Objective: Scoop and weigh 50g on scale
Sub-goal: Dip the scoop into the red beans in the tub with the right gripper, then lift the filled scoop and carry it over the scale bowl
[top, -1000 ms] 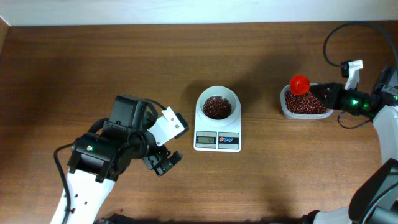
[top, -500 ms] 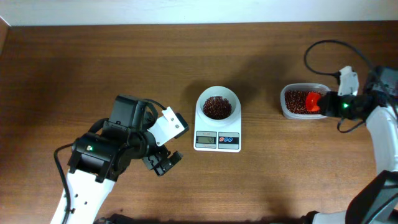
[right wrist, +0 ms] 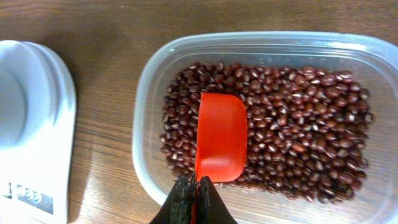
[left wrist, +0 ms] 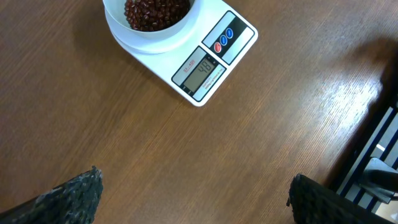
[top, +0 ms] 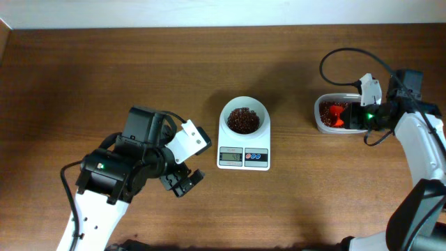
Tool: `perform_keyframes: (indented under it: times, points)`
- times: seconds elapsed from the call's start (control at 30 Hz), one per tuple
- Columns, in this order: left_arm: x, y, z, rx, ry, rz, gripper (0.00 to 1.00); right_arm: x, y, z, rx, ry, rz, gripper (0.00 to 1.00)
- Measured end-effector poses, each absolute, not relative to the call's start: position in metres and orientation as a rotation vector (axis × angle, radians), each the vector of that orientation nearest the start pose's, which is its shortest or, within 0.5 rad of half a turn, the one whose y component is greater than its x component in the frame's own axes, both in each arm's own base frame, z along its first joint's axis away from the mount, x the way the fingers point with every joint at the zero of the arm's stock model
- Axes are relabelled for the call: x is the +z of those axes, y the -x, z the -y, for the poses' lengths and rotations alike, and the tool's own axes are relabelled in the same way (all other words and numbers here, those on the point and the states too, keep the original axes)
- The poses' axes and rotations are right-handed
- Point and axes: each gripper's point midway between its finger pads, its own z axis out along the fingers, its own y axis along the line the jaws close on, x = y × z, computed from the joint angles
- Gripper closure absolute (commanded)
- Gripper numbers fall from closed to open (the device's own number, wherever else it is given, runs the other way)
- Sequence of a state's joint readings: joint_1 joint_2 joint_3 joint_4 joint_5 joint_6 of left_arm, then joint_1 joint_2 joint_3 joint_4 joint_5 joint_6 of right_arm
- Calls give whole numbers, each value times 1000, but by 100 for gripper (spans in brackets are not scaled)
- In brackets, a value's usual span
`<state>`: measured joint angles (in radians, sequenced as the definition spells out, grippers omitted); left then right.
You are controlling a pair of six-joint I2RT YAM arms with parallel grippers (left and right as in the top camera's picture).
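The white scale stands mid-table, and its round bowl holds a layer of dark red-brown beans. My left wrist view shows the same scale and bowl ahead. My left gripper hangs open over bare wood, left of the scale, with nothing between its fingers. My right gripper is shut on the handle of the orange scoop. The scoop's cup lies on the beans inside the clear tub, with no beans on its visible face.
The clear tub sits to the right of the scale, a short gap of wood between them. The scale's edge shows at the left of my right wrist view. A black cable loops above the right arm.
My right arm has swung the scoop from above the tub's left end down onto the beans, cup now pointing left. The left arm has not moved.
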<state>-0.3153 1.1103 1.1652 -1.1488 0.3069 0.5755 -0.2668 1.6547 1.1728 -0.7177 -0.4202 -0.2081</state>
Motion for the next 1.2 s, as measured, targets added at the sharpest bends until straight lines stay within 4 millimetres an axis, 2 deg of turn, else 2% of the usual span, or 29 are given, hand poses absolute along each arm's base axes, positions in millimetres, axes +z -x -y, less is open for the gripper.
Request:
perform_keyframes:
  times: [0.23, 0.5, 0.73, 1.2]
  points:
    - [212, -225, 128, -318, -1215, -2316, 1, 104, -377, 27, 483, 18, -2639, 96]
    - [212, -225, 128, -318, -1215, -2316, 1, 111, -374, 55, 580, -164, -2581, 96]
    - [212, -225, 128, -318, -1215, -2316, 1, 127, -373, 62, 744, -215, -2476, 96]
    - [212, -225, 128, -318, -1215, -2316, 1, 174, -374, 22, 1161, -109, -2227, 96]
